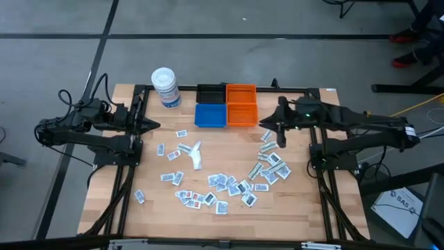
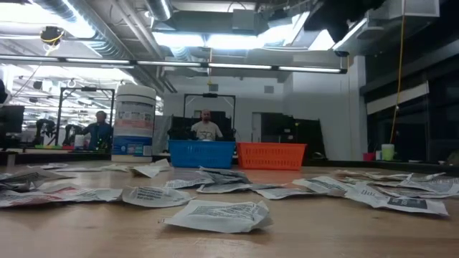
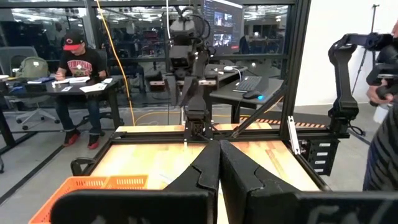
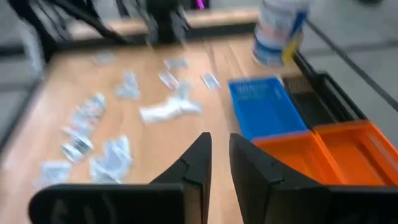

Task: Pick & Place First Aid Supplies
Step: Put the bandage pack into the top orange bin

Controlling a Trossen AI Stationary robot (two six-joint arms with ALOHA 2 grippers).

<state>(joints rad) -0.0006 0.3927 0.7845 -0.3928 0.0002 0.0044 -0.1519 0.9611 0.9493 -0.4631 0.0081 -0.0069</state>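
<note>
Right gripper [image 1: 266,132] hangs over the worktop [image 1: 118,173] just in front of the orange bin [image 1: 241,105], at the right side of the bin cluster. Its fingers [image 4: 193,163] stand slightly apart with only a narrow gap, and nothing shows between them. My read: it's on the leg between bins and pile, either heading out for a pick or just off a drop.

Left gripper [image 1: 154,126] is parked near the worktop's left edge, level with the bins, tips pressed together, holding nothing. Idle arm, kept clear of the working zone.

First aid supplies [image 1: 232,184] lie loose across the middle and front of the worktop. They're densest toward the front-right, with a thinner scatter at centre-left and one crumpled larger white piece [image 1: 194,156] mid-table. None visibly in a bin from above, so the task looks barely started.

Counts:
- bins: three seen for sure, black [image 1: 211,93], orange, blue [image 1: 210,114]. The orange may be two side by side, can't tell.
- white lidded tub [image 1: 166,87]: one, at the back edge, left of the bins.
- sachets: several dozen, overlapping too much for an exact count.
- arms: two.
</note>
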